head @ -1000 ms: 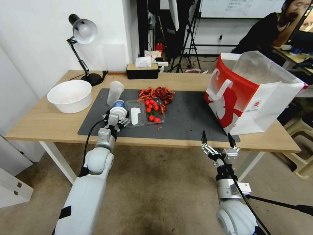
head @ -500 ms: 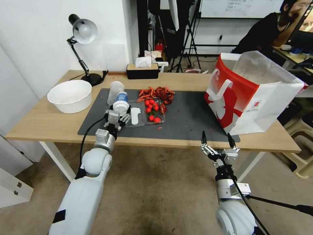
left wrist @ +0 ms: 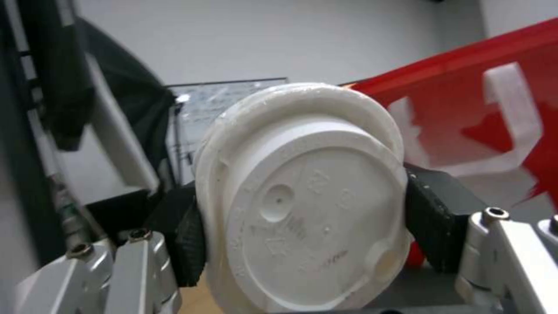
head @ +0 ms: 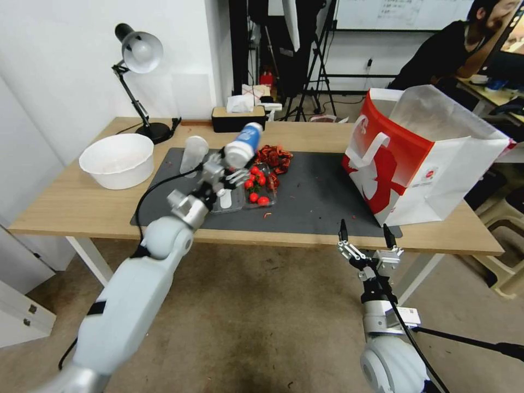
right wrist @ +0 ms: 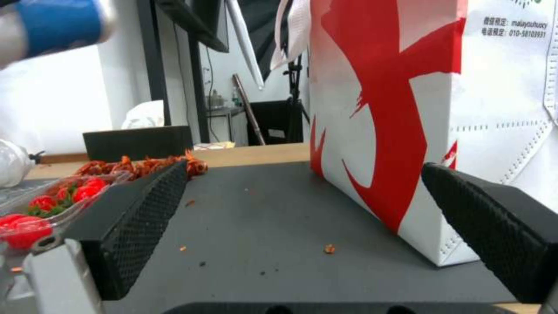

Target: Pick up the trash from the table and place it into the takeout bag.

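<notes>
My left gripper (head: 233, 164) is shut on a white lidded paper cup (head: 244, 143) with a blue band. It holds the cup tilted in the air above a clear tray of cherry tomatoes (head: 254, 185). The left wrist view has the cup's lid (left wrist: 302, 196) squeezed between the black pads (left wrist: 186, 235). The red and white takeout bag (head: 420, 158) stands open at the right end of the table (head: 82, 207). A clear plastic cup (head: 192, 154) and a white bowl (head: 117, 160) stay on the left. My right gripper (head: 364, 233) hangs open above the table's front edge, facing the bag (right wrist: 395, 109).
A heap of red shells (head: 270, 154) lies on the dark mat (head: 316, 191) behind the tray. A desk lamp (head: 139, 54) and a black tissue box (head: 238, 117) stand along the far edge. Bare mat stretches between tray and bag.
My left arm has lifted the paper cup off the mat and carried it up and to the right, over the tray. The right arm has stayed put.
</notes>
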Motion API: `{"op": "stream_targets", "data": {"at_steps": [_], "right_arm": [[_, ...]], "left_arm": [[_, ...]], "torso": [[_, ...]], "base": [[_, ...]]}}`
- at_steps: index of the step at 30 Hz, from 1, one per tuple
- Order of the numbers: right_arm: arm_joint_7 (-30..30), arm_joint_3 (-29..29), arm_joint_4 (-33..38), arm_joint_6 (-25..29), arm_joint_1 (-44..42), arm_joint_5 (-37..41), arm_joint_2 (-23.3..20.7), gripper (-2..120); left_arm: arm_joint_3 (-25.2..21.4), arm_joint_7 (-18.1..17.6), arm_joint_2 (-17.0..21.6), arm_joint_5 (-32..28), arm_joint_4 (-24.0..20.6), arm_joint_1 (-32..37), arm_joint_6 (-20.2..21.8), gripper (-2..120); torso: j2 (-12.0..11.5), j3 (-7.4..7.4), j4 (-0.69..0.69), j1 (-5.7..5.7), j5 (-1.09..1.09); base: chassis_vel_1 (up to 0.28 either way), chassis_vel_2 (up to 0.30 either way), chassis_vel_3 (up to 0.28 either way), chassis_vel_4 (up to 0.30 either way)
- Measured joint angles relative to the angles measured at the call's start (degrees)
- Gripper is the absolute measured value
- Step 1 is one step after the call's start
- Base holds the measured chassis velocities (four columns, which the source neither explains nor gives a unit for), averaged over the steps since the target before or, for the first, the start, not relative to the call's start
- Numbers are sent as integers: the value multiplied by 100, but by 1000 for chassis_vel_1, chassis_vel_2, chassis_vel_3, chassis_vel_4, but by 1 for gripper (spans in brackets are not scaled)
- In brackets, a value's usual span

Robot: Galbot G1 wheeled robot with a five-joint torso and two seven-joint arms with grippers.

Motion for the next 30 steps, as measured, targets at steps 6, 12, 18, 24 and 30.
{"op": "stream_targets", "data": {"at_steps": [6,12,18,24,30], "right_arm": [[-27,68,-13,-23,41,-13,41,100],[-33,87,-43,-25,45,-39,115,100],[-32,110,-45,-24,40,-62,155,100],[-25,171,-43,6,17,-64,180,100],[-21,198,-44,51,2,-59,218,100]], "left_arm": [[789,-6,-159,-275,441,-1008,34,67],[1479,-56,-491,-589,894,-2128,141,66],[2500,-200,-1059,-955,1477,-3305,244,66],[3208,-298,-1646,-1322,2042,-3988,222,66],[3646,-242,-2056,-1488,2528,-4386,111,66]], "torso": [[0,0,0,0,1],[0,0,0,0,3],[0,0,0,-1,2],[1,0,-2,-1,2],[1,0,1,-1,1]], "base": [[0,0,0,0],[0,0,0,0],[0,0,0,0],[0,0,0,0],[0,0,0,0]]}}
